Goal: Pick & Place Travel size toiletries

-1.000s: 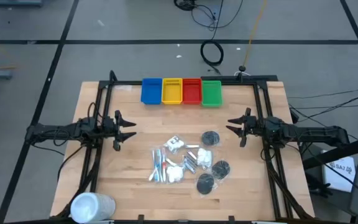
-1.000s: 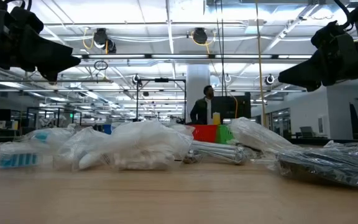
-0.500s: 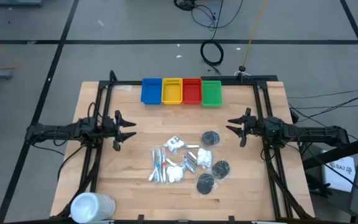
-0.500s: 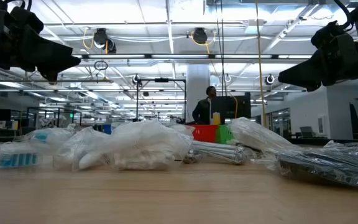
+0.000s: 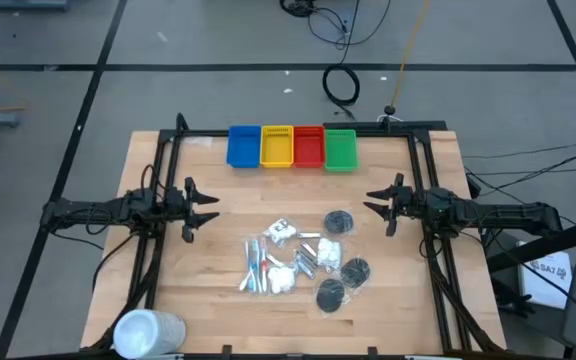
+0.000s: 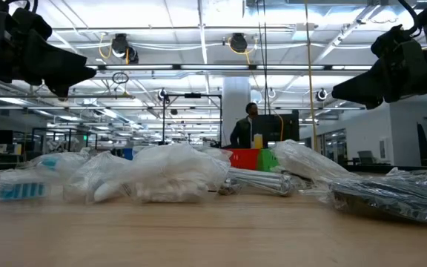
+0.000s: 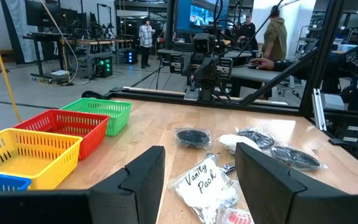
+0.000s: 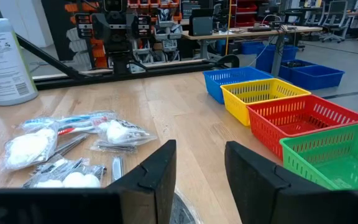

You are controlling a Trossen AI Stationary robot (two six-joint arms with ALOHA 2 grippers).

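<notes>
Left gripper (image 5: 205,212) hovers over the table's (image 5: 208,290) left side, fingers spread, nothing between them. In the middle sits the pile of toiletries (image 5: 303,262): wrapped sticks (image 5: 255,266), white packets (image 5: 281,232), silver tubes (image 5: 305,263) and dark discs (image 5: 339,221) bunched together, in front of the four coloured bins (image 5: 292,147). Over on the right, the right gripper (image 5: 379,209) hangs beside the pile, fingers apart and empty. White cylinder (image 5: 148,333) stands at the near left corner.

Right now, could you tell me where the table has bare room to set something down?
Bare wood lies between the four bins and the toiletries pile, and between the left gripper and that pile. The pile itself is crowded, near the right gripper. The white cylinder takes the near-left corner.
</notes>
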